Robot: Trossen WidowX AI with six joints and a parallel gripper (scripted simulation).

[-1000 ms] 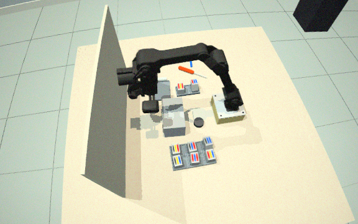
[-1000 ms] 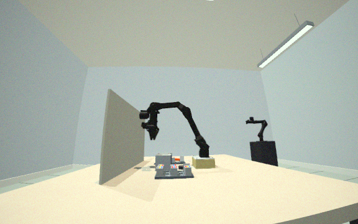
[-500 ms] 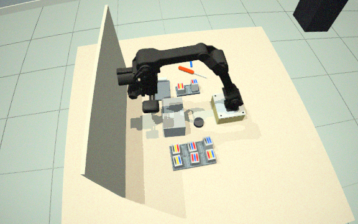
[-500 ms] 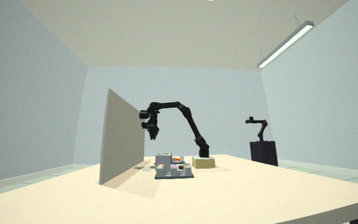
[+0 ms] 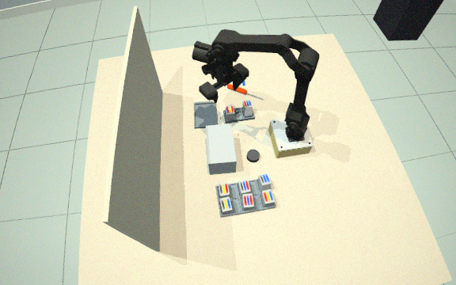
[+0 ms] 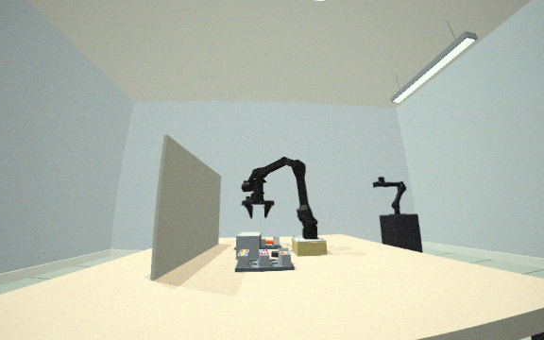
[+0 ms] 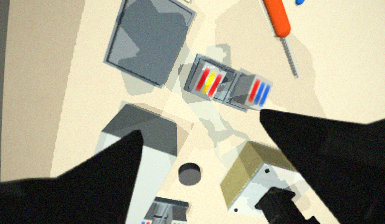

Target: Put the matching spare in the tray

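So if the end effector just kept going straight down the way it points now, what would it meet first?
Probably the small holder with two spares, or bare table beside it. The open end effector hangs high and empty; depth is hard to judge.

No readable text or numbers — only colour stripes on spares (image 5: pixel 245 193)

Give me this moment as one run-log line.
gripper: open, empty | position: high above small rack of two spares | tray: nothing in it | six-spare rack: full | task: no spare picked
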